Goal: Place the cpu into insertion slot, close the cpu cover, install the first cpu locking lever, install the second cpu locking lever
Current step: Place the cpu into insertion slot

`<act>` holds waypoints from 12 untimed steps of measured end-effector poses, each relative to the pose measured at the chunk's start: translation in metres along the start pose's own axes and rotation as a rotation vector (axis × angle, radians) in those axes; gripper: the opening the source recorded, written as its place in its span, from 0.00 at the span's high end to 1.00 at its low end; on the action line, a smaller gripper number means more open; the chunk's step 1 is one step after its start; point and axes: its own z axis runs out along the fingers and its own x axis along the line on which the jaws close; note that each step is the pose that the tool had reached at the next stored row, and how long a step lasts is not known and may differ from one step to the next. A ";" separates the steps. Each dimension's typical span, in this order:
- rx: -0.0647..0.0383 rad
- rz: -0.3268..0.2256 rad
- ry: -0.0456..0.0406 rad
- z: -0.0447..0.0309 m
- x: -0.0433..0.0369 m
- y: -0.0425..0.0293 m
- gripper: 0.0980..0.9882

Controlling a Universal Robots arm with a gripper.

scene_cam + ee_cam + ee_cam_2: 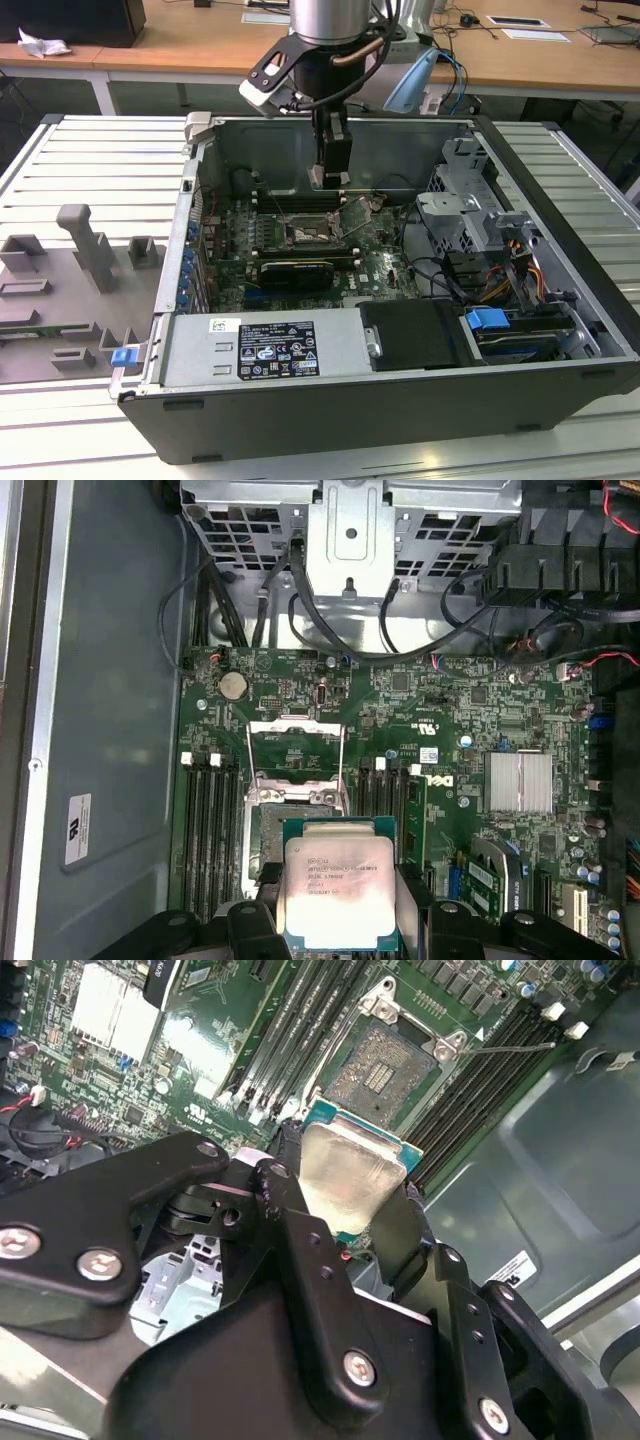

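Fingers (400,1232) gripping the cpu (340,885), pale silver top, green rim, above open socket (385,1070)

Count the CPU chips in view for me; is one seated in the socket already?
1. The cpu is gripped in the end effector, above the motherboard near the socket. The socket shows bare contacts, its cpu cover flipped open. None seems hidden.
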 end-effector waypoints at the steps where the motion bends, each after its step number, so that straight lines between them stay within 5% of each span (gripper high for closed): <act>1: 0.000 0.000 0.0000 0.0014 0.0000 -0.0001 0.52; 12: 0.000 0.000 0.0001 0.0114 -0.0002 -0.0010 0.52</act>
